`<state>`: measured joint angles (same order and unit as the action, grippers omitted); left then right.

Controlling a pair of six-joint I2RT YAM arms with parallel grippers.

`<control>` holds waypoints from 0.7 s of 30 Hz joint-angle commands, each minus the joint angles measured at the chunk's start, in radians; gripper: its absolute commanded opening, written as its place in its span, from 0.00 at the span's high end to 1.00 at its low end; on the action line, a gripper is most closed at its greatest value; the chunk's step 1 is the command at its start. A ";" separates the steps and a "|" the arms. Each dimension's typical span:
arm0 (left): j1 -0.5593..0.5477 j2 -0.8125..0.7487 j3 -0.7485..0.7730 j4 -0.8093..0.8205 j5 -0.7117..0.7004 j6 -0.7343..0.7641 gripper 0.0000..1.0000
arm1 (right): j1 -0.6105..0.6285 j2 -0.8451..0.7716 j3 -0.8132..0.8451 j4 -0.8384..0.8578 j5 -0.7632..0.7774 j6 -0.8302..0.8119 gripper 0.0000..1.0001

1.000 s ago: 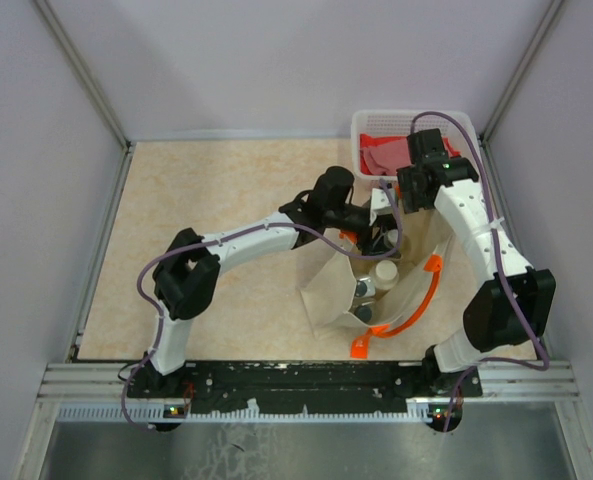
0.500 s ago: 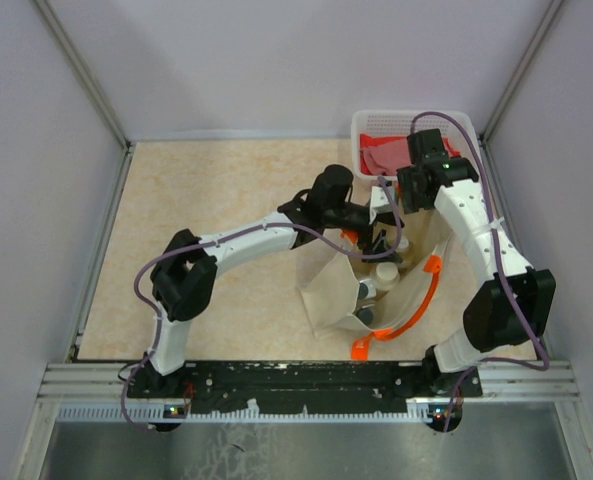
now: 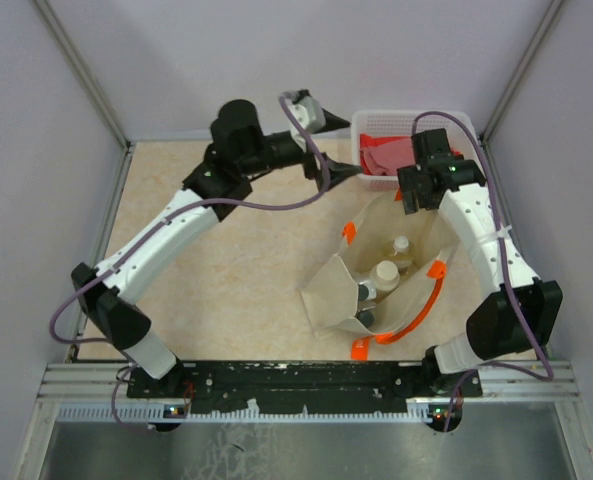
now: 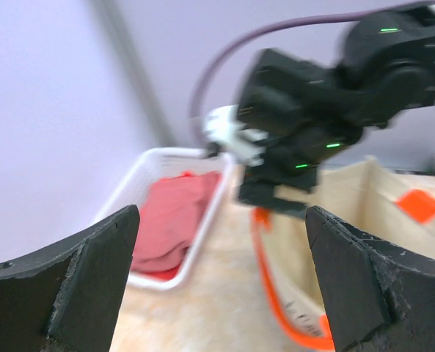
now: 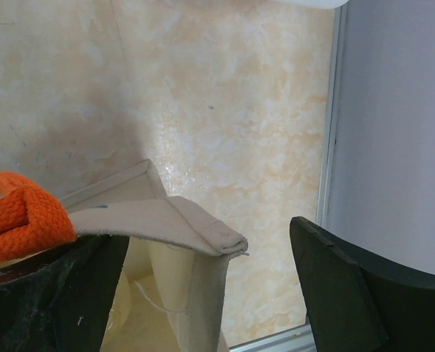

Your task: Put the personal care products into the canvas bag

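Observation:
The beige canvas bag (image 3: 326, 296) stands open at centre right, with orange handles (image 3: 422, 300). Inside it I see a white-capped bottle (image 3: 401, 244), a cream bottle (image 3: 385, 273) and two dark-capped bottles (image 3: 364, 293) (image 3: 368, 317). My left gripper (image 3: 344, 172) is open and empty, just beyond the bag's far left corner; in the left wrist view (image 4: 221, 220) it faces the bag (image 4: 349, 198). My right gripper (image 3: 413, 203) is open at the bag's far rim. In the right wrist view (image 5: 210, 242) a folded corner of the bag (image 5: 173, 213) lies between the fingers, unclamped.
A white lattice basket (image 3: 376, 118) with red cloth (image 3: 386, 152) stands at the back right, just behind the right gripper; it also shows in the left wrist view (image 4: 140, 172). The enclosure's right wall (image 5: 393, 110) is close to the right gripper.

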<state>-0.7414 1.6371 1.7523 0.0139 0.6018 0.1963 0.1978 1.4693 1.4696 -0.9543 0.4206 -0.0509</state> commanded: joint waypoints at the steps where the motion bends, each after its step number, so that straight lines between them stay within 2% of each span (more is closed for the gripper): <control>1: 0.061 -0.087 -0.020 -0.129 -0.160 0.060 0.00 | -0.013 -0.071 0.077 -0.011 -0.014 -0.022 0.11; 3: 0.078 -0.114 -0.047 -0.136 -0.175 0.067 0.00 | -0.013 -0.066 0.076 -0.008 -0.025 -0.026 0.13; 7: 0.094 -0.131 -0.082 -0.133 -0.177 0.052 0.00 | -0.012 -0.029 0.071 -0.015 -0.055 -0.014 0.25; 9: 0.096 -0.129 -0.086 -0.137 -0.171 0.048 0.00 | -0.012 -0.021 0.071 -0.015 -0.071 -0.006 0.27; 16: 0.099 -0.085 -0.061 -0.287 -0.083 0.087 0.00 | -0.012 -0.023 0.122 -0.051 -0.059 -0.007 0.14; 21: 0.099 -0.088 -0.137 -0.268 -0.088 0.072 0.00 | -0.012 -0.030 0.182 -0.101 -0.076 0.004 0.07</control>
<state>-0.6468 1.5475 1.6596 -0.2329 0.4889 0.2653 0.1974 1.4532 1.5673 -1.0298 0.3611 -0.0498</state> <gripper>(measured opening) 0.998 0.917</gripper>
